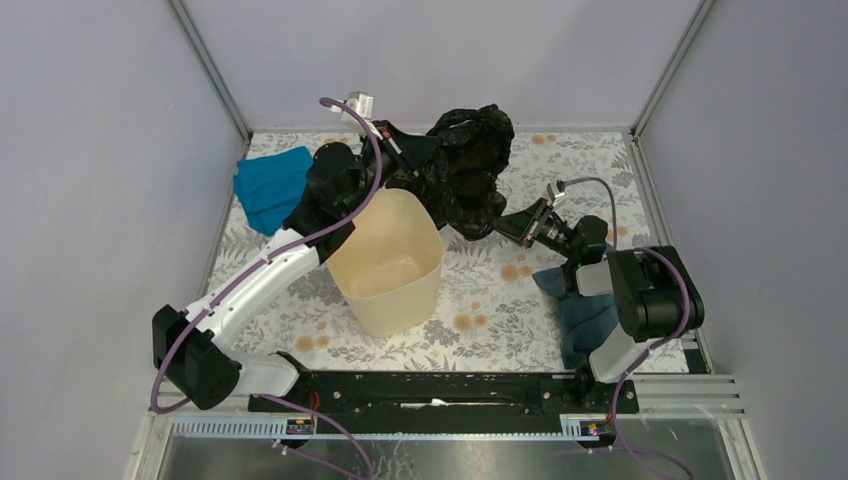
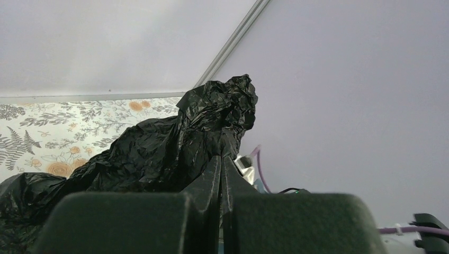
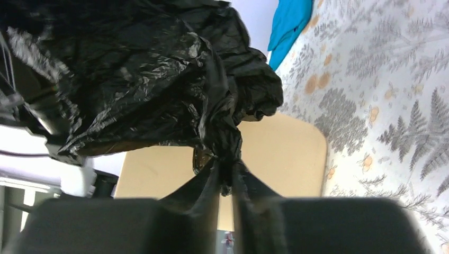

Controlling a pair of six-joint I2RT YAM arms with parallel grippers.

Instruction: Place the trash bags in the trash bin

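step: pre-drop; trash bag was at 1 o'clock of trash bin
left gripper: was clenched on bag
right gripper: was clenched on its twisted tail
next: needed carrying toward 7 o'clock, over rim

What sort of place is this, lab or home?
Probably a lab test cell, not a home: plain grey panel walls in metal framing, a floral-covered table, a black mounting rail along its near edge.
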